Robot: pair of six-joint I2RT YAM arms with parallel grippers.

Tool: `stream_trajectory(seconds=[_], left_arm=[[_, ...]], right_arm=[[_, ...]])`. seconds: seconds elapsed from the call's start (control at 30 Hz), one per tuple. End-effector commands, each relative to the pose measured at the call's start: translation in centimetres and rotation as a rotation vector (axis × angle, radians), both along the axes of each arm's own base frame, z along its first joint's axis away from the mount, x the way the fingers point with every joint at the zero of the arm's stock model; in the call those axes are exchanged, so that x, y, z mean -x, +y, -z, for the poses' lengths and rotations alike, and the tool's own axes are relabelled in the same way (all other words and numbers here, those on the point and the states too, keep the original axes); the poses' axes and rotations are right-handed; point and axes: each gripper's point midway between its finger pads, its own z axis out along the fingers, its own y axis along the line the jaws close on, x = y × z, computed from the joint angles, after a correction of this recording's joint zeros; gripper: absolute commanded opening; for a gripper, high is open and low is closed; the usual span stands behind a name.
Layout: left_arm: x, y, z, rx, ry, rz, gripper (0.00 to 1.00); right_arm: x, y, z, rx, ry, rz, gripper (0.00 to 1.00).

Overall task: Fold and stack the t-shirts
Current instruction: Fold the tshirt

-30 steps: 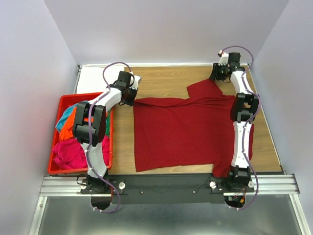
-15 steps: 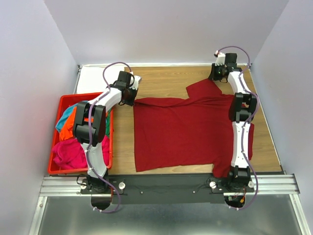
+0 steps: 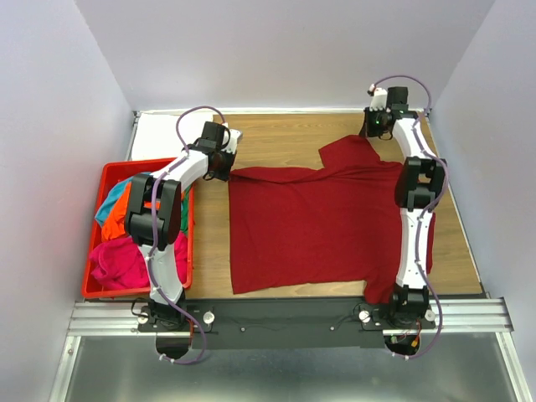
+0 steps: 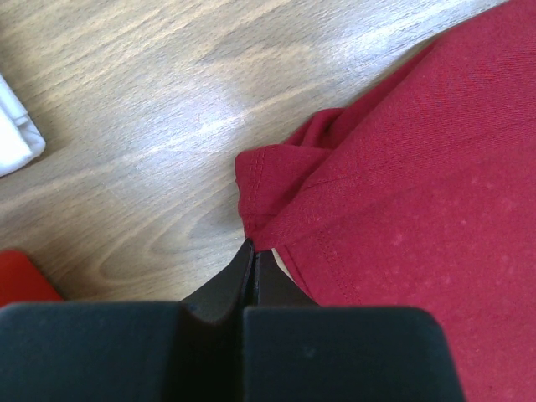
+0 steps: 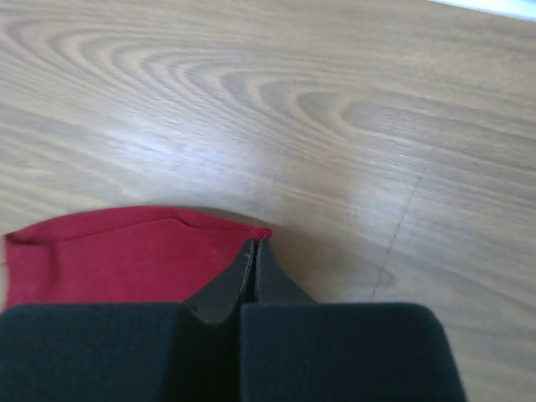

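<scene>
Here's the dark red cotton t-shirt (image 3: pixel 310 222), spread flat over the middle of the wooden worktop (image 3: pixel 285 138), hem toward the left edge, sleeves toward the right edge. No fold in it yet, so the task looks to be at an early stage.

The left gripper (image 4: pixel 254 247) is clamped tight on the rumpled, stitched far corner of the hem, near the far-left part of the worktop. The right gripper (image 5: pixel 254 243) is closed too, pinching the corner of the far sleeve up by the far-right corner. It reads as both ends held for a first fold.

Plenty left: the red plastic bin (image 3: pixel 94 289) at the left edge holds a crumpled heap of an orange shirt (image 3: pixel 121 205), a teal shirt (image 3: pixel 105 209), a magenta pink shirt (image 3: pixel 117 255) and a sliver of green shirt (image 3: pixel 182 219). A white cloth (image 3: pixel 155 134) lies flat at the far-left corner, possibly a finished shirt.

The red knit looks soft, matte and limp; the woodgrain worktop is smooth with a light sheen.
</scene>
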Motion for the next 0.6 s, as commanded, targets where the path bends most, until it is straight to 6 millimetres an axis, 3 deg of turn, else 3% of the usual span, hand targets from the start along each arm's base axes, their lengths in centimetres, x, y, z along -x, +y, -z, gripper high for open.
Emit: stream_trajectory(seconds=[0.0, 0.03, 0.07, 0.1, 0.2, 0.27, 0.3, 0.33, 0.47, 0.5, 0.57], left_arm=[[0.0, -0.7, -1.9, 0.026, -0.045, 0.023, 0.00], [-0.1, -0.7, -2.2, 0.031, -0.052, 0.024, 0.00], [-0.1, -0.7, -2.4, 0.031, -0.056, 0.023, 0.00], [-0.1, -0.8, -2.6, 0.034, -0.061, 0.024, 0.00], [-0.3, -0.8, -3.8, 0.041, -0.084, 0.021, 0.00], [-0.4, -1.0, -4.8, 0.055, -0.103, 0.021, 0.00], [-0.6, -1.1, -5.5, 0.063, -0.115, 0.021, 0.00], [-0.7, -1.3, -5.9, 0.072, -0.122, 0.027, 0.00], [-0.9, -1.7, -9.0, 0.106, -0.170, 0.030, 0.00], [-1.1, -1.8, -10.7, 0.119, -0.205, 0.027, 0.00], [-1.1, -1.9, -13.8, 0.142, -0.263, 0.031, 0.00]], right_arm=[[1.4, 1.4, -6.6, -0.028, -0.068, -0.037, 0.00], [1.8, 1.5, -8.5, -0.031, -0.096, -0.043, 0.01], [2.2, 1.7, -9.1, -0.037, -0.101, -0.050, 0.00], [3.1, 1.8, -8.4, -0.041, -0.075, -0.050, 0.00], [4.5, 2.1, -11.8, -0.035, -0.127, -0.064, 0.01], [5.6, 2.2, -12.1, -0.030, -0.124, -0.072, 0.00], [6.3, 2.5, -14.5, -0.027, -0.164, -0.078, 0.00], [7.0, 2.5, -14.6, -0.029, -0.158, -0.079, 0.01], [9.2, 2.5, -20.5, -0.012, -0.264, -0.086, 0.00], [9.6, 2.5, -21.8, -0.006, -0.288, -0.086, 0.00], [10.9, 2.5, -26.2, 0.004, -0.377, -0.086, 0.01]])
